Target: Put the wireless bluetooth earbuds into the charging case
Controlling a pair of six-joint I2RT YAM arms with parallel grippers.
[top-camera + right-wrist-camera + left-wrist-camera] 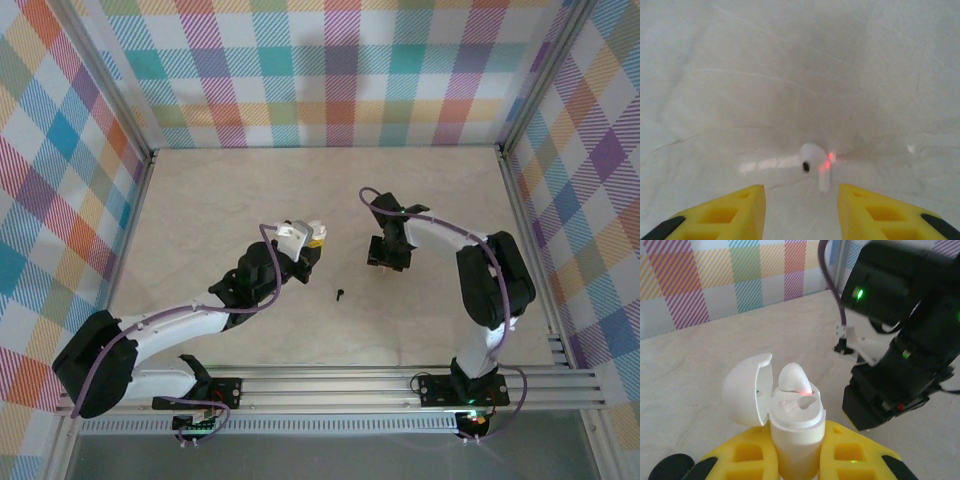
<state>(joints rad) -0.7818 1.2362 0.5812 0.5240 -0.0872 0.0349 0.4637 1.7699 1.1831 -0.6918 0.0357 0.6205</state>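
Clamped case [796, 416] upright in left gripper [797, 460], lid up, 1 white bud [792, 377] seated. Hung right gripper [801, 210], jaws parted, over loose bud [816, 160] on table [715, 75]. Likely light, slick; best pinched across stem.

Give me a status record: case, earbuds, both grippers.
white charging case: upright, lid open
left gripper: shut on the white charging case
seated white earbud: in the case; other slot looks empty
right gripper: open, over the table
loose white earbud: lying on the table just ahead of the right gripper, untouched
black earbud: on the table between the arms
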